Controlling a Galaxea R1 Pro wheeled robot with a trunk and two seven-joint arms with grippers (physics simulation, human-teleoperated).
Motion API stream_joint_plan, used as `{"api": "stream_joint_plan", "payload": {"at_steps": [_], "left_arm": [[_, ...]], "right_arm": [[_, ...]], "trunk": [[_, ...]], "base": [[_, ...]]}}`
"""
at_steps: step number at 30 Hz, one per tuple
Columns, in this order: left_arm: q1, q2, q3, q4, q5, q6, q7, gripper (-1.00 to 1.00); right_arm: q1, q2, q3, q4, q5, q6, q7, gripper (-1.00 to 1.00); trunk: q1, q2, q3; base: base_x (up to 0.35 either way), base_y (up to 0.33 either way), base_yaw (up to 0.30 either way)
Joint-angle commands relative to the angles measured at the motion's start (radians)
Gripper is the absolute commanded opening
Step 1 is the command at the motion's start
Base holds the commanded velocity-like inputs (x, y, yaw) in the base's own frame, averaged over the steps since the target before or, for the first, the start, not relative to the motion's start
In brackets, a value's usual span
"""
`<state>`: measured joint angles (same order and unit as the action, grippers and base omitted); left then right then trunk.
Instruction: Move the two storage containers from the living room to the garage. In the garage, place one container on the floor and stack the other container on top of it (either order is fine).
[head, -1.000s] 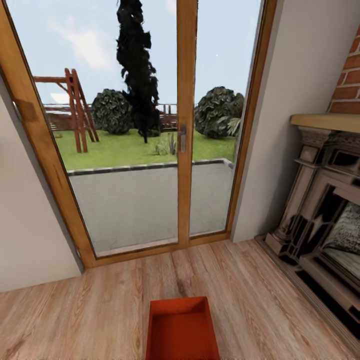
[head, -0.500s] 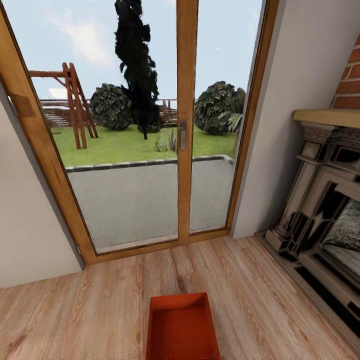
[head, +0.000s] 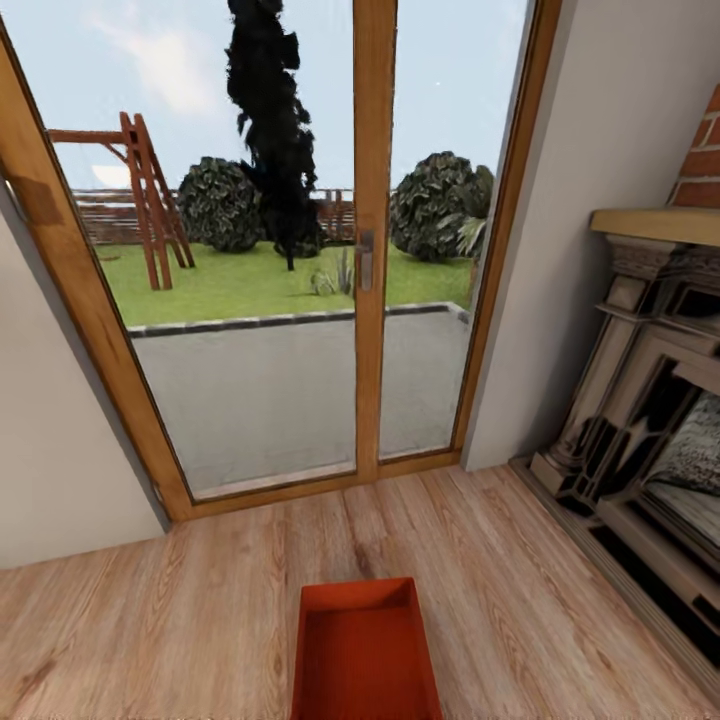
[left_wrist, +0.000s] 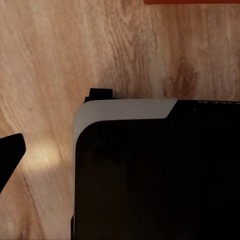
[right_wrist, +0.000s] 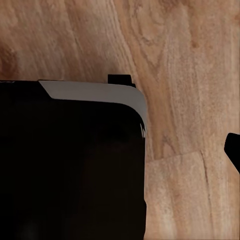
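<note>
1. One red-orange rectangular open-top plastic storage container (head: 365, 655) is showing in the head view; a thin strip of the same colour (left_wrist: 192, 2) is showing at the edge of the left wrist view.
2. The container is sitting on the light wood-plank floor (head: 180, 610) of the living room, at the bottom middle of the head view, well apart from the glazed wooden door (head: 290, 250) ahead.
3. Its walls are looking plain and slightly tapered, and its inside is looking bare; its near end is running out of the picture.
4. Its long axis is running from the robot toward the door, with the far short wall facing the glass.
5. One brick-and-dark-stone fireplace (head: 650, 420) is standing along the right side, near the container but not touching it.
6. Both wrist views are looking down on the planks past a dark, grey-edged body (left_wrist: 155, 170); I cannot tell how far either gripper is open, or whether either is holding anything.
</note>
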<state>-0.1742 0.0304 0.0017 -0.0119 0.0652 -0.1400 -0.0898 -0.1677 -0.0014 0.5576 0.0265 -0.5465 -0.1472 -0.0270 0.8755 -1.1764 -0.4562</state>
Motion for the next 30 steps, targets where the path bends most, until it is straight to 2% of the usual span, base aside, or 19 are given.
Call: {"api": "stream_joint_plan", "payload": {"at_steps": [1, 30], "left_arm": [[-0.001, 0.000, 0.000, 0.001, 0.007, -0.003, -0.005, 1.00], [-0.001, 0.000, 0.000, 0.001, 0.007, -0.003, -0.005, 1.00]], "right_arm": [[-0.001, 0.000, 0.008, 0.003, -0.007, -0.005, 0.000, 1.00], [-0.001, 0.000, 0.008, 0.003, -0.007, -0.005, -0.001, 1.00]], "trunk": [[0.000, -0.001, -0.003], [0.000, -0.001, -0.049]], "base": [[0.000, 0.000, 0.000], [0.000, 0.000, 0.000]]}}
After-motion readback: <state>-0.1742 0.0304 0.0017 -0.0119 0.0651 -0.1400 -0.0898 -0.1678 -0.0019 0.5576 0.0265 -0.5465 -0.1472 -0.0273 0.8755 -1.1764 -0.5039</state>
